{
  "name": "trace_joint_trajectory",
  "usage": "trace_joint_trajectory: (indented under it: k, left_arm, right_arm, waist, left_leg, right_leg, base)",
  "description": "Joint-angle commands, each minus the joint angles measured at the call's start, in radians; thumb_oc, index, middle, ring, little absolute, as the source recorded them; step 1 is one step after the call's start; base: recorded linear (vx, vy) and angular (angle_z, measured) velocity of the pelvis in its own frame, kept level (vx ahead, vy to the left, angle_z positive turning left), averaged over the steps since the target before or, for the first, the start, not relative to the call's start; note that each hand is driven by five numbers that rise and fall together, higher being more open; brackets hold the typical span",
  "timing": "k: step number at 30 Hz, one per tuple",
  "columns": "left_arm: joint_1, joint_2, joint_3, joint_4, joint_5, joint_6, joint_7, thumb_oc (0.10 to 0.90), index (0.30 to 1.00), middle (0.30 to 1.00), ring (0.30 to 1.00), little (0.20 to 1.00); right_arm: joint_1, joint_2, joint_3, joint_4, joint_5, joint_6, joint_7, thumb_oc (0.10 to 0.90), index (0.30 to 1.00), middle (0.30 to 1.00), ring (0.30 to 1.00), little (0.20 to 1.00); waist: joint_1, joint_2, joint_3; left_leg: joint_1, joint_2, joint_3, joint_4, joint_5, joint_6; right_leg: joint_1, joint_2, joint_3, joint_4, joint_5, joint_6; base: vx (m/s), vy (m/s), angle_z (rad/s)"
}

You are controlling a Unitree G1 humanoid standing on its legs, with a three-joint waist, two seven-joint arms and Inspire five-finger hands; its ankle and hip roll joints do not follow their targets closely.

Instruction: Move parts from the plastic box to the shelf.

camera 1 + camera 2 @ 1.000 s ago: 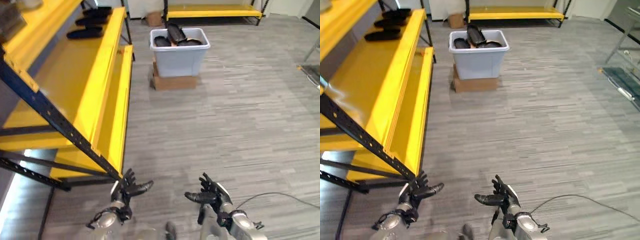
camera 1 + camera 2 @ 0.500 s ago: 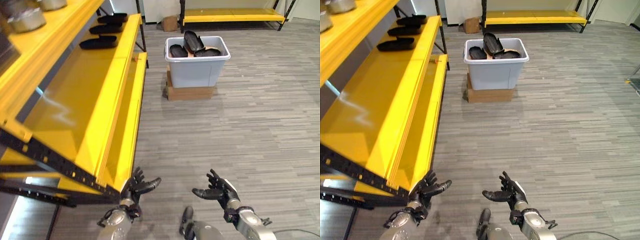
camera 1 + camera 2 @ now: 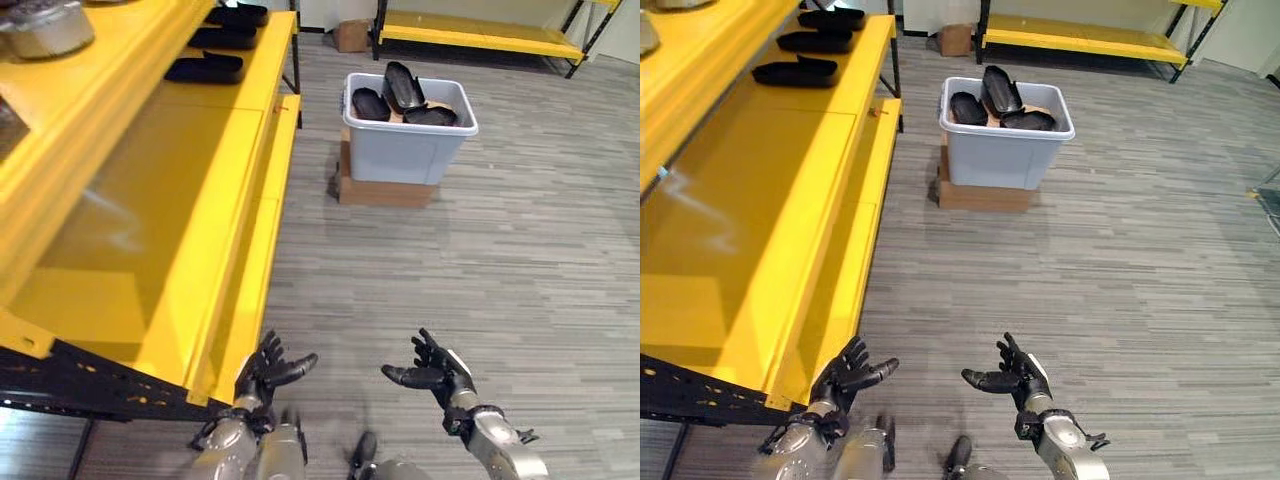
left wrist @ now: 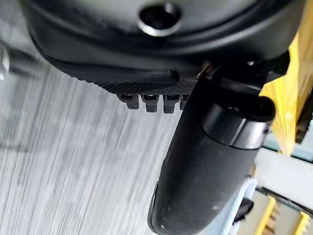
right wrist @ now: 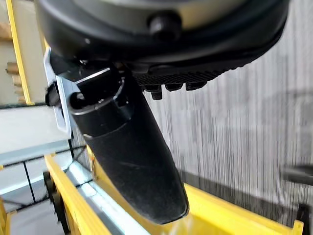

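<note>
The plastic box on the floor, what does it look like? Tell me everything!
The plastic box is pale grey-blue, open on top, with a lighter rim and walls that narrow slightly downward. It stands upright on a flat brown cardboard box on the grey striped floor, beside the far end of the yellow shelf. Several black oval parts lie inside it, one poking up above the rim. Neither hand touches it.

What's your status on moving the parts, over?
Left hand and right hand open, holding nothing. Black parts in the plastic box ahead; three parts on the yellow shelf. Nothing between hands and box.
</note>
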Motion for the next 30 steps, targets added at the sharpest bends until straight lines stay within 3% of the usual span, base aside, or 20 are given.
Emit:
trace_joint_trajectory:
  k: [1,2,8,15,16,17,18,19,20,22,23,25,26,27,30]
  left_arm:
    - [-0.022,0.075,0.014,-0.139,0.028,-0.094,-0.029,0.900,1.000,1.000,1.000,1.000]
    - [-0.025,0.075,0.015,-0.139,0.028,-0.091,-0.030,0.900,1.000,1.000,1.000,1.000]
    - [-0.002,0.074,0.022,-0.151,0.022,-0.087,-0.024,0.900,1.000,1.000,1.000,1.000]
    - [0.009,0.073,0.033,-0.156,0.016,-0.097,-0.010,0.900,1.000,1.000,1.000,1.000]
    - [0.004,0.074,0.034,-0.157,0.020,-0.097,-0.004,0.900,1.000,1.000,1.000,1.000]
    - [0.003,0.074,0.034,-0.156,0.020,-0.097,-0.004,0.900,1.000,1.000,1.000,1.000]
    - [0.000,0.075,0.033,-0.159,0.024,-0.098,-0.001,0.900,1.000,1.000,1.000,1.000]
    - [0.000,0.075,0.033,-0.159,0.024,-0.098,-0.001,0.900,1.000,1.000,1.000,1.000]
    - [-0.001,0.079,0.026,-0.164,0.027,-0.098,-0.002,0.900,1.000,1.000,1.000,1.000]
    - [-0.003,0.081,0.019,-0.158,0.038,-0.099,-0.010,0.900,1.000,1.000,1.000,1.000]
    - [-0.004,0.082,0.014,-0.159,0.040,-0.099,-0.014,0.900,1.000,1.000,1.000,1.000]
    - [-0.007,0.082,0.008,-0.166,0.028,-0.094,-0.019,0.900,1.000,1.000,1.000,1.000]
    - [-0.008,0.081,0.008,-0.166,0.028,-0.095,-0.019,0.900,1.000,1.000,1.000,1.000]
    - [-0.022,0.081,0.003,-0.154,0.020,-0.098,-0.016,0.900,1.000,1.000,1.000,1.000]
    - [-0.034,0.074,0.008,-0.148,0.022,-0.100,-0.012,0.900,1.000,1.000,1.000,1.000]
  right_arm:
    - [-0.060,0.012,0.000,-0.080,-0.001,-0.095,0.031,0.900,1.000,1.000,1.000,1.000]
    - [-0.057,0.024,0.005,-0.076,0.003,-0.089,0.037,0.900,1.000,1.000,1.000,1.000]
    - [-0.072,0.030,0.033,-0.095,-0.003,-0.078,0.050,0.900,1.000,1.000,1.000,1.000]
    - [-0.113,0.037,0.056,-0.094,-0.028,-0.080,0.053,0.900,1.000,1.000,1.000,1.000]
    - [-0.127,0.045,0.061,-0.086,-0.037,-0.077,0.054,0.900,1.000,1.000,1.000,1.000]
    - [-0.127,0.045,0.061,-0.086,-0.037,-0.077,0.054,0.900,1.000,1.000,1.000,1.000]
    - [-0.128,0.054,0.065,-0.084,-0.048,-0.071,0.054,0.900,1.000,1.000,1.000,1.000]
    - [-0.128,0.054,0.065,-0.084,-0.048,-0.071,0.054,0.900,1.000,1.000,1.000,1.000]
    - [-0.123,0.053,0.066,-0.096,-0.052,-0.070,0.055,0.900,1.000,1.000,1.000,1.000]
    - [-0.106,0.049,0.061,-0.107,-0.060,-0.067,0.062,0.900,1.000,1.000,1.000,1.000]
    - [-0.103,0.047,0.061,-0.113,-0.058,-0.069,0.064,0.900,1.000,1.000,1.000,1.000]
    - [-0.105,0.042,0.051,-0.124,-0.056,-0.073,0.055,0.900,1.000,1.000,1.000,1.000]
    - [-0.106,0.041,0.050,-0.125,-0.056,-0.073,0.055,0.900,1.000,1.000,1.000,1.000]
    - [-0.113,0.027,0.044,-0.138,-0.065,-0.075,0.050,0.900,1.000,1.000,1.000,1.000]
    - [-0.119,0.017,0.042,-0.137,-0.049,-0.077,0.044,0.900,1.000,1.000,1.000,1.000]
  waist:
    - [0.006,-0.043,-0.051]
    - [-0.001,-0.044,-0.067]
    - [0.009,-0.046,-0.082]
    - [0.013,-0.009,-0.087]
    - [0.010,0.004,-0.073]
    - [0.011,0.004,-0.076]
    - [0.002,0.017,-0.059]
    - [0.002,0.017,-0.062]
    - [-0.013,0.032,-0.050]
    - [-0.028,0.046,-0.043]
    - [-0.028,0.051,-0.042]
    - [-0.021,0.073,-0.034]
    - [-0.021,0.073,-0.032]
    - [-0.038,0.041,-0.020]
    - [-0.033,0.017,-0.021]
  left_leg:
    - [0.129,-0.066,0.035,0.054,0.056,0.103]
    - [0.158,-0.068,0.062,0.027,0.052,0.108]
    - [0.161,-0.086,0.072,0.070,0.002,0.129]
    - [0.179,-0.114,0.072,0.079,-0.052,0.164]
    - [0.197,-0.122,0.067,0.073,-0.066,0.180]
    - [0.194,-0.122,0.067,0.071,-0.063,0.180]
    - [0.222,-0.138,0.068,0.063,-0.078,0.205]
    - [0.219,-0.137,0.068,0.061,-0.076,0.205]
    - [0.233,-0.138,0.066,0.059,-0.075,0.215]
    - [0.255,-0.138,0.054,0.055,-0.079,0.211]
    - [0.264,-0.137,0.053,0.055,-0.086,0.206]
    - [0.272,-0.097,0.046,0.103,-0.132,0.170]
    - [0.261,-0.098,0.051,0.111,-0.123,0.175]
    - [0.257,-0.085,0.051,0.179,-0.163,0.143]
    - [0.214,-0.018,0.021,0.275,-0.171,0.101]
  right_leg:
    - [0.020,0.026,-0.013,0.025,0.017,0.137]
    - [0.030,0.022,-0.009,0.027,0.007,0.135]
    - [0.042,0.008,-0.004,0.005,-0.003,0.140]
    - [-0.018,-0.028,0.002,0.127,-0.032,0.166]
    - [-0.080,-0.052,0.003,0.249,-0.005,0.201]
    - [-0.084,-0.051,0.003,0.248,-0.003,0.201]
    - [-0.139,-0.100,0.016,0.399,0.089,0.260]
    - [-0.141,-0.098,0.016,0.396,0.092,0.259]
    - [-0.164,-0.107,0.039,0.483,0.123,0.270]
    - [-0.183,-0.117,0.063,0.499,0.109,0.251]
    - [-0.179,-0.156,0.055,0.462,0.106,0.241]
    - [-0.187,-0.328,0.042,0.367,0.110,0.233]
    - [-0.190,-0.330,0.036,0.358,0.124,0.225]
    - [-0.179,-0.331,0.087,0.167,0.168,0.252]
    - [-0.196,-0.282,0.080,0.211,0.120,0.252]
  base:
    - [0.28,0.150,-1.26]
    - [0.21,0.125,-1.13]
    - [0.15,0.068,0.05]
    - [0.09,0.086,-0.03]
    - [0.01,0.087,-0.14]
    - [0.01,0.139,-0.08]
    - [0.01,0.075,-0.10]
    - [0.04,0.107,-0.09]
    - [0.07,0.038,-0.06]
    - [0.13,-0.013,0.17]
    - [0.18,-0.095,0.28]
    - [0.16,-0.212,0.03]
    - [0.15,-0.405,-0.20]
    - [0.14,-0.427,-0.27]
    - [0.14,-0.429,0.07]
